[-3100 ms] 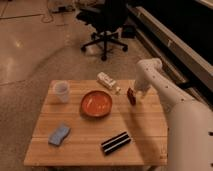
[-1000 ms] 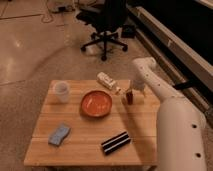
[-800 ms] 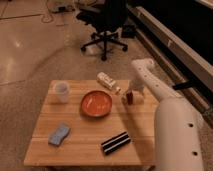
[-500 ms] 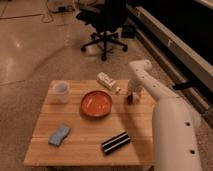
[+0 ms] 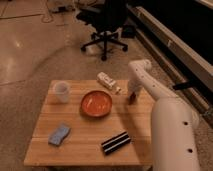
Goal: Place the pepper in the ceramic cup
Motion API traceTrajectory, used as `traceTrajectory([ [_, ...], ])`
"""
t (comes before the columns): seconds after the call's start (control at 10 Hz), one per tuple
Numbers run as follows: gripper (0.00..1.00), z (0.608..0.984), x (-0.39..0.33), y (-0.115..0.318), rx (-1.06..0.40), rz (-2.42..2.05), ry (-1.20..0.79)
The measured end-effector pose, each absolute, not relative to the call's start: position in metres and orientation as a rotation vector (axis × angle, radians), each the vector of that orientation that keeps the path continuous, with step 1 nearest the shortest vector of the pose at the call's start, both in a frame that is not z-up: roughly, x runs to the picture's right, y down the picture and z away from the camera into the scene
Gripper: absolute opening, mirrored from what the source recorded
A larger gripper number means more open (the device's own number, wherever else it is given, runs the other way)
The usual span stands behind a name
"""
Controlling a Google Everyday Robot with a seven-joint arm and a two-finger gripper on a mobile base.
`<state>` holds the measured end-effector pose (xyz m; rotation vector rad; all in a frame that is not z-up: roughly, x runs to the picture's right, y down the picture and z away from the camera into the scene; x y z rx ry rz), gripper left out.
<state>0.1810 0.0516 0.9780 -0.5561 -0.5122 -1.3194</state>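
your pepper (image 5: 132,97) sits near the right edge of the wooden tabletop (image 5: 90,135), just right of the orange-red bowl (image 5: 96,103) and a little below the white carton (image 5: 107,81). it shows only as a small dark red-brown shape under the arm's tip, and from here it looks to stand more upright than flat, its long axis running roughly top to bottom; which end is the stem you cannot tell.

your claw (image 5: 132,94) is down at that same spot, at the end of the white arm (image 5: 150,85) that bends over the tabletop's right side. its fingers are drawn together, clamped on the pepper, and the pepper's lower end is at or just above the wood; you cannot tell which.

the ceramic cup (image 5: 61,91) stands upright near the far left corner, well apart from the claw, with the bowl between them. a blue sponge (image 5: 59,134) lies near the front left, and a black oblong bar (image 5: 116,142) lies tilted at the front, right of centre.

the carton carries some markings, but none of it can be read. a black office chair (image 5: 106,22) stands on the floor beyond the tabletop.
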Motion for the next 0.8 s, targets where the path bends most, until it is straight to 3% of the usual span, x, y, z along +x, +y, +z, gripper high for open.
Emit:
traceTrajectory([
  [0.8,0.29,0.945,0.181,0.016,-0.537,-1.339,-0.533],
])
